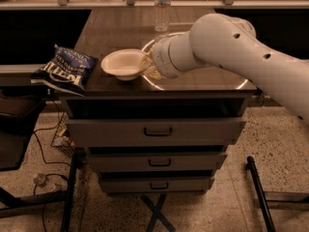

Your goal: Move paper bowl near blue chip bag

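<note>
Above the drawers [157, 129], the blue chip bag [65, 69] overhangs the surface's [116, 28] front-left corner. Just to its right, not touching, is the paper bowl [120, 63], its right rim in the opening tool [147, 66]. Farther back stands a water bottle [162, 8].

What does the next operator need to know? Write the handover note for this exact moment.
Gripper: at the right rim of the paper bowl, over the front middle of the table.
Paper bowl: upright, front-left on the table top, a short gap to the right of the blue chip bag.
Blue chip bag: lying at the table's left edge, partly overhanging it.
Water bottle: standing at the back, out of the way.
Done: bowl reached.
Left: finish opening to release the bowl, back away.
</note>
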Robot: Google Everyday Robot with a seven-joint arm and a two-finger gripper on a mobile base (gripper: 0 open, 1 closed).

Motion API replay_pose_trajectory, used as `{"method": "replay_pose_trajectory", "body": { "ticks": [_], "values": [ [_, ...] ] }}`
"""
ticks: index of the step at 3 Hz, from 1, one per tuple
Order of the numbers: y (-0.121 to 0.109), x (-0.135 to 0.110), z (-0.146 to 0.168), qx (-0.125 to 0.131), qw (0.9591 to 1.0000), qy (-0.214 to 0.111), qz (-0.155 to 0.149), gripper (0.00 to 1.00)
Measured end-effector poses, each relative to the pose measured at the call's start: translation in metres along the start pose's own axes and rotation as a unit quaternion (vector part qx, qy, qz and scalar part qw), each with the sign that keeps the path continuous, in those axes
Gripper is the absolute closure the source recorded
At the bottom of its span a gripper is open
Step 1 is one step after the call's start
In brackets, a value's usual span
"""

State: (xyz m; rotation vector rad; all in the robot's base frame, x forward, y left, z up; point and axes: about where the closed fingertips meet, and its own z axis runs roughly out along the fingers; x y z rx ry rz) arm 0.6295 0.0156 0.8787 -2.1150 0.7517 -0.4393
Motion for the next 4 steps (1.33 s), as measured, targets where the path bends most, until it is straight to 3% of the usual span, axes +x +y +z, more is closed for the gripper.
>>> {"method": "replay_pose_trajectory", "body": {
  "ticks": [3, 4],
  "values": [
    [-0.0008, -0.0041, 0.0024, -0.001, 1.0, -0.003, -0.002, 0.12],
    [-0.001, -0.0052, 0.0031, -0.001, 1.0, -0.004, -0.003, 0.0]
  ]
}}
